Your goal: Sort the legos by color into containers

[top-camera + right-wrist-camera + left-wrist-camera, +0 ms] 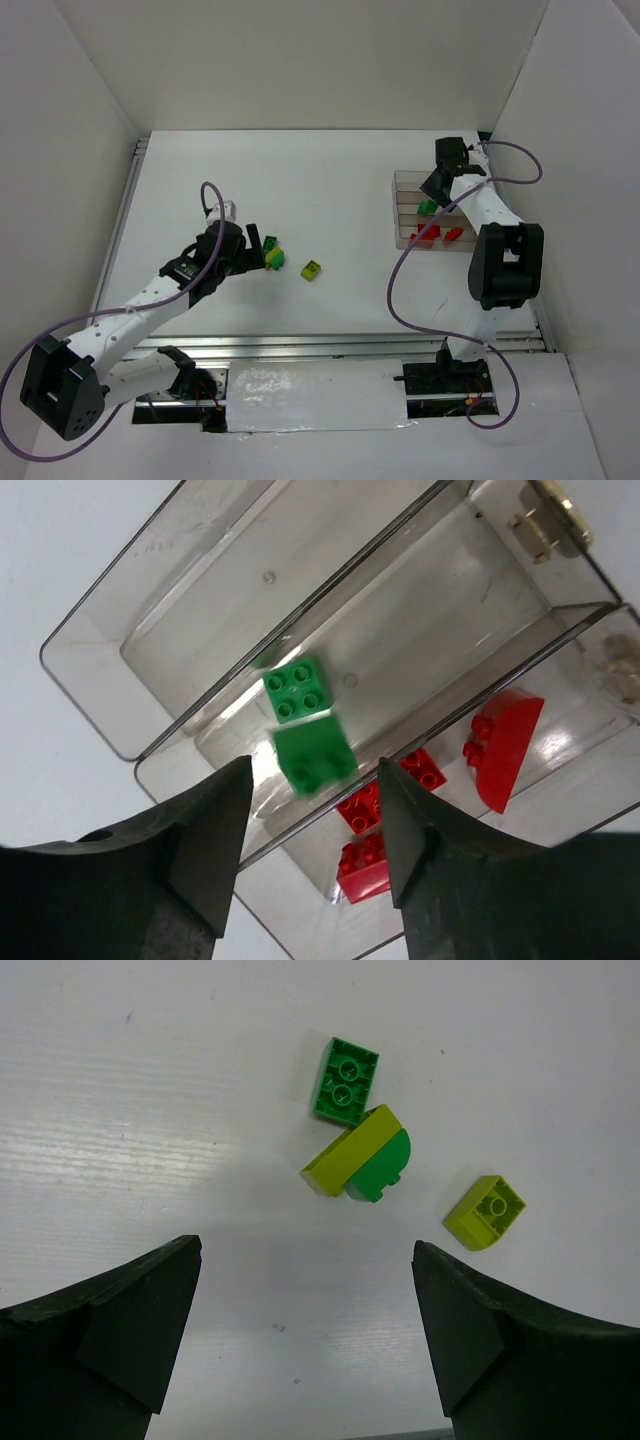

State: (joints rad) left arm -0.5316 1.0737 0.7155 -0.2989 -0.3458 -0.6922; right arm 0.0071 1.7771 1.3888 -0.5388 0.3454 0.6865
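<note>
R end effector parted; green lego btwn, ungripped, in tray.

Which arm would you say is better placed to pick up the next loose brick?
Left. The left claw, open, hovers just short of the loose green brick; the right claw is away over the tray.

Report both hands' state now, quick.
Left hand: open, empty, above loose legos.
Right hand: partly open; blurred green lego between its fingers, touching neither, over the tray.
</note>
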